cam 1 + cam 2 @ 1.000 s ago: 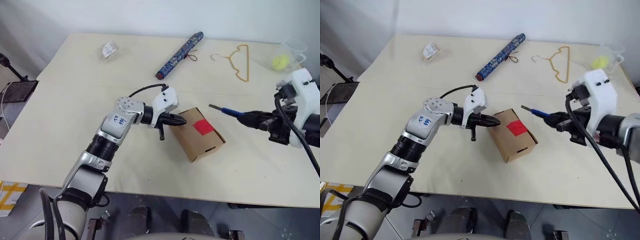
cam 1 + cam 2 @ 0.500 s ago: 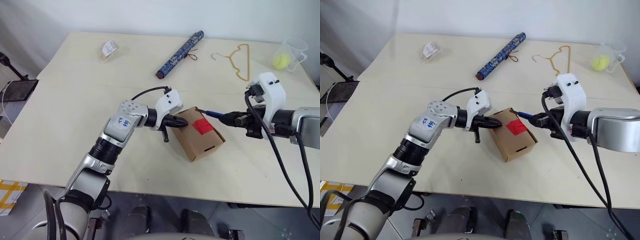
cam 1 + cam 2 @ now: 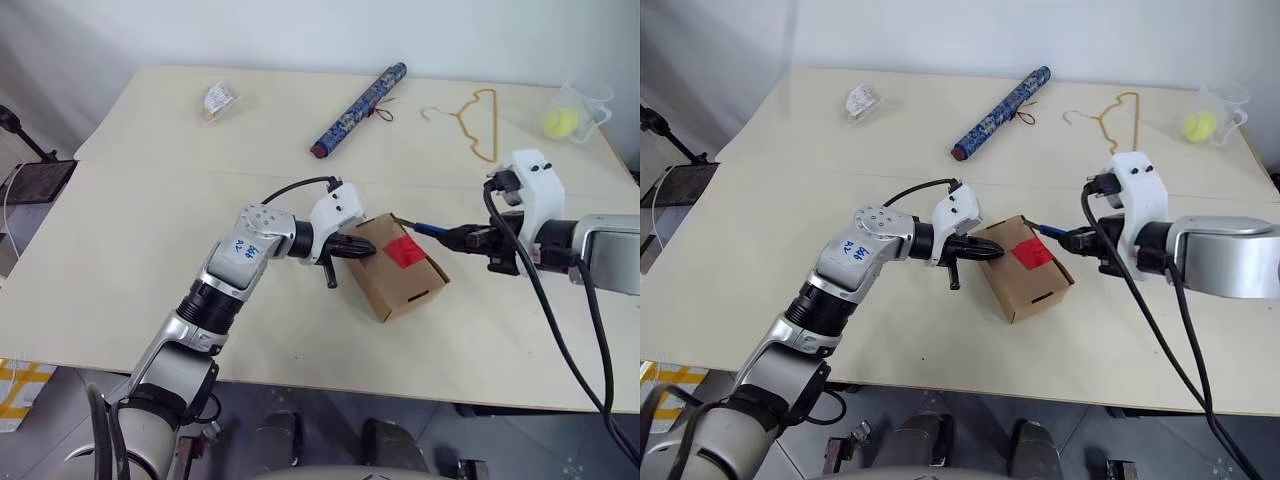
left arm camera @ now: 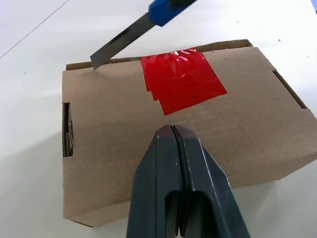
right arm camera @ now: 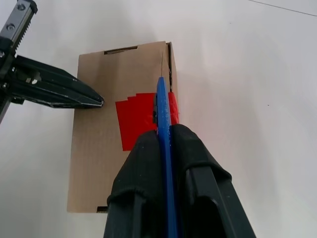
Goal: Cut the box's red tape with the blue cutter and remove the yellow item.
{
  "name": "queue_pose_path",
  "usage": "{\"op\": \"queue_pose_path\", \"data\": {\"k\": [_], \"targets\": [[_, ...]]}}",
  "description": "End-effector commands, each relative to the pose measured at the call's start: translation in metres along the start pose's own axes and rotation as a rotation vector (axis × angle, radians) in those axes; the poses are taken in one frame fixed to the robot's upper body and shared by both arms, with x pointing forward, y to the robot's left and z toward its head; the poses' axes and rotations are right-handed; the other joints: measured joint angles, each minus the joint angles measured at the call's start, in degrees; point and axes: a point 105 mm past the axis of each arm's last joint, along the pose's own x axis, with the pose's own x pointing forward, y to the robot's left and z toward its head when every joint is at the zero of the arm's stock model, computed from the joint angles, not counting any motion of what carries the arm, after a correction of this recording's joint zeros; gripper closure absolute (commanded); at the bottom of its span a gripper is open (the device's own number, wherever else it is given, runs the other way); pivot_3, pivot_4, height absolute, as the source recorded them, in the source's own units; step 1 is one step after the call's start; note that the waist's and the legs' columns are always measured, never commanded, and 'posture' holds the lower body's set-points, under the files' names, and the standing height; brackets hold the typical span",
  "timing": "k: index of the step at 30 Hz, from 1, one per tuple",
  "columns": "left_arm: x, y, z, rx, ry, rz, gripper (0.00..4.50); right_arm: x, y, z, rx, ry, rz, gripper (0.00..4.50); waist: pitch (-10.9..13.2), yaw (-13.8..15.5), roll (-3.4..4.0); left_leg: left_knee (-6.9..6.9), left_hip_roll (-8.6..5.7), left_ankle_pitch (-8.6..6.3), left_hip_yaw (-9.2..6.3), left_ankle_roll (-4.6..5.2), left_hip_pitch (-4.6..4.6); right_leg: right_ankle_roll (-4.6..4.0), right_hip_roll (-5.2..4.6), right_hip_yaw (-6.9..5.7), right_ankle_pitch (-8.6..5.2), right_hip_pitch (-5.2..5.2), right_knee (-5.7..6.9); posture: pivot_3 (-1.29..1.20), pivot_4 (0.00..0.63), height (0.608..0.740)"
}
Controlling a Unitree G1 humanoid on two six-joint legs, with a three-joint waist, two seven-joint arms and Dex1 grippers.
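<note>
Bracing the box [image 3: 400,268] with its closed left end effector [image 4: 173,133], the robot should draw the right end effector's [image 5: 165,133] clamped blue cutter [image 5: 163,106] squarely across the red tape [image 4: 182,78] just ahead.

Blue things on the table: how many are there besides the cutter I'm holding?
1: the blue patterned umbrella, lying at the table's far side, apart from the box. The blue cutter is in the right gripper.
</note>
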Motion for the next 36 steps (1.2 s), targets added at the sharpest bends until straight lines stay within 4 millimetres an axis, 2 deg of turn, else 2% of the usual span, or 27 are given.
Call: {"op": "queue_pose_path", "data": {"k": [1, 7, 16, 23, 36], "targets": [[0.001, -0.004, -0.006, 0.0, 0.022, -0.011, 4.5, -0.006, 0.001, 0.012, -0.012, -0.058, -0.004, 4.4, 0.0, -0.01, 0.0, 0.01, 0.0, 0.0, 0.0, 0.0, 0.0, 0.0, 0.0, 0.0, 0.0, 0.0, 0.01, 0.0, 0.15, 0.74], [0.0, -0.005, -0.007, 0.002, 0.03, -0.01, 4.5, -0.004, -0.004, 0.009, -0.001, -0.061, -0.016, 4.4, 0.0, -0.03, 0.0, 0.05, 0.0, 0.0, 0.01, 0.0, 0.0, 0.0, 0.0, 0.01, 0.0, 0.0, 0.05, 0.0, 0.15, 0.74], [-0.002, -0.006, -0.008, 0.004, 0.043, -0.012, 4.5, -0.007, -0.003, 0.021, 0.012, -0.134, 0.018, 4.4, 0.0, -0.15, 0.0, 0.08, 0.0, 0.0, 0.04, 0.01, 0.0, 0.0, 0.0, 0.05, 0.0, -0.01, 0.08, 0.0, 0.15, 0.74], [-0.004, -0.006, -0.007, 0.008, 0.052, -0.011, 4.5, -0.002, -0.002, 0.021, 0.018, -0.15, 0.029, 4.4, 0.0, -0.17, 0.0, 0.09, 0.01, 0.0, 0.04, 0.01, 0.0, 0.0, 0.0, 0.06, 0.0, -0.03, 0.13, 0.0, 0.15, 0.74], [-0.006, -0.005, -0.005, 0.012, 0.061, -0.006, 4.5, 0.008, -0.008, 0.004, 0.037, -0.117, 0.007, 4.4, 0.0, -0.2, 0.0, 0.09, 0.0, 0.0, 0.07, 0.01, 0.0, 0.0, 0.0, 0.07, 0.0, -0.08, 0.21, 0.0, 0.15, 0.74]]}}
